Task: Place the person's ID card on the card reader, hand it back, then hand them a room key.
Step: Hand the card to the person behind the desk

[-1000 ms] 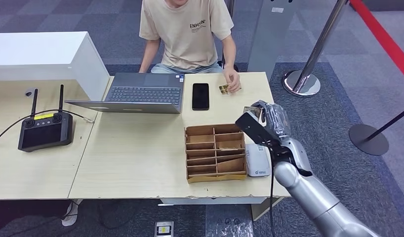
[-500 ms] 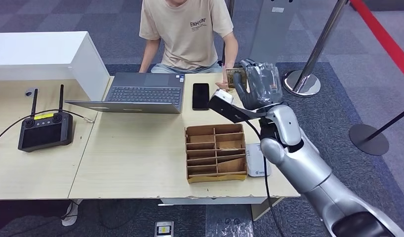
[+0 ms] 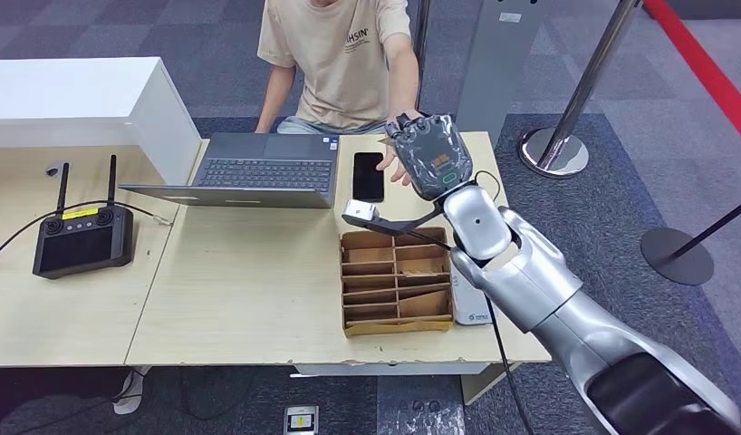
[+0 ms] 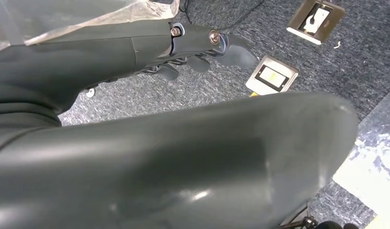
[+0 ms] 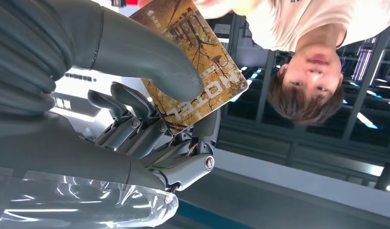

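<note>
The right hand (image 3: 430, 159) is raised over the far right part of the desk (image 3: 240, 281), its back toward me, held out to the person (image 3: 344, 54) seated on the far side. In the wrist view its thumb (image 5: 150, 62) presses a golden-brown key card (image 5: 195, 62) printed "MOTEL" against the darker fingers (image 5: 131, 107), so the card is clamped between them. The person's hand (image 3: 399, 168) is stretched out just beside the robot's hand, on its left; whether it touches the card I cannot tell.

The left hand (image 4: 202, 52) hangs low above grey carpet with floor sockets (image 4: 271, 76); its dark fingers look slightly curled with nothing seen in them, but I cannot tell for sure.

On the desk, near the person, lies a black phone (image 3: 368, 176), with an open laptop (image 3: 258, 169) to its left. Nearer, a brown cardboard organiser (image 3: 396, 281) with several compartments sits under the right arm, and a white card reader (image 3: 476, 308) lies touching its right side, partly hidden by the arm. A black controller (image 3: 81, 237) with two antennas rests on the left desk. Right of the desk stand stanchion posts (image 3: 580, 86) on round bases.
</note>
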Motion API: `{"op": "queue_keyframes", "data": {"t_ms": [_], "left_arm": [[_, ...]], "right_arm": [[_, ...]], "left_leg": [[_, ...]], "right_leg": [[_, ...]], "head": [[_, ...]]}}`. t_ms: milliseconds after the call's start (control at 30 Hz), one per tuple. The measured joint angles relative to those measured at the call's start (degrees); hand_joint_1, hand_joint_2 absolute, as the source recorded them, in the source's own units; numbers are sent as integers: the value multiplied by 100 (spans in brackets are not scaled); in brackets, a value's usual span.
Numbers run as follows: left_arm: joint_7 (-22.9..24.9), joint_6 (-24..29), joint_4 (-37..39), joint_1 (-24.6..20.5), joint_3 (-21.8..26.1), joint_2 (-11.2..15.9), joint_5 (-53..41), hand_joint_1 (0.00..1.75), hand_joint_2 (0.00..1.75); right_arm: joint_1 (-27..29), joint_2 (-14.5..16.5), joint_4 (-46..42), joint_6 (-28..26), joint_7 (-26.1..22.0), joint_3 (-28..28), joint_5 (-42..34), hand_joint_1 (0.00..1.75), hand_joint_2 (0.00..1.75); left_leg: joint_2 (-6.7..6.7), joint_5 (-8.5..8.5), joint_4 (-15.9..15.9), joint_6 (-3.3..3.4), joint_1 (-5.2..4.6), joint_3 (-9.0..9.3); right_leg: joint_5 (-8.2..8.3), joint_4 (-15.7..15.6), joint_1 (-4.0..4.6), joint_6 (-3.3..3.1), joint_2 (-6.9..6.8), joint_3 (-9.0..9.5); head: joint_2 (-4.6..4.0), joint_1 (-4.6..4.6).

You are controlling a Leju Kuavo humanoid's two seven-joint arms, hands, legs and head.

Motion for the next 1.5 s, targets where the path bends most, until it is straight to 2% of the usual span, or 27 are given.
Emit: {"op": "queue_keyframes", "data": {"t_ms": [200,533,567,633,700,733,767,867,1000,1167,1300,1467,1500], "left_arm": [[0,0,0,-4,-1,-2,-17,0,0],[-3,0,0,-3,0,-2,-33,0,0],[-1,0,0,-3,1,-3,-43,0,0],[15,-3,0,-3,2,-4,-64,0,0],[32,-9,0,-3,2,-4,-82,0,0],[36,-11,0,-3,2,-5,-88,0,0],[36,-11,0,-3,2,-6,-92,0,0],[44,-10,0,-2,3,-10,-98,0,0],[84,10,0,13,25,-13,-82,0,0],[105,82,0,75,69,-13,-63,0,0],[85,139,0,159,145,-13,-39,0,0],[34,206,0,262,216,-12,25,0,0],[20,217,0,281,233,-11,39,0,0]], "right_arm": [[-60,27,326,-151,-14,181,181,175,175],[3,52,684,-298,13,254,-391,175,175],[14,55,723,-324,22,251,-455,168,175],[43,63,803,-367,32,237,-582,97,175],[77,71,871,-382,36,224,-683,17,175],[91,75,899,-381,37,221,-724,8,175],[104,80,927,-380,38,219,-769,0,131],[172,113,993,-479,2,178,-1218,0,0],[395,212,1006,-906,-244,-50,-2598,0,0],[788,328,711,-1169,-700,-333,-4080,0,0],[1157,336,179,-1267,-902,-519,-4683,0,0],[1787,322,-699,-1449,-1258,-853,-4859,0,0],[1933,324,-879,-1460,-1367,-940,-4928,0,44]], "left_leg": [[1,0,0,0,0,-2],[2,0,0,0,0,-2],[2,0,0,0,0,-2],[2,0,0,0,0,-2],[2,0,0,0,0,-2],[2,-1,0,0,0,-2],[2,-1,0,0,0,-2],[2,0,0,0,0,-2],[3,0,0,0,0,-2],[3,0,0,0,0,-1],[3,-1,0,0,0,-1],[2,-1,0,0,1,-1],[2,-1,0,0,1,-1]], "right_leg": [[0,0,0,0,0,-3],[0,0,0,0,1,-4],[0,0,0,0,1,-4],[0,0,0,0,1,-5],[0,0,0,0,1,-5],[0,0,0,0,1,-6],[0,0,0,0,1,-6],[0,0,0,0,1,-6],[0,0,0,0,1,-5],[0,0,0,0,1,-5],[0,-1,0,0,1,-6],[-1,-2,0,0,1,-6],[-1,-2,0,0,1,-6]], "head": [[0,-1],[0,0],[0,0],[0,0],[0,0],[0,0],[0,0],[0,0],[0,-1],[0,0],[0,0],[0,1],[0,0]]}}
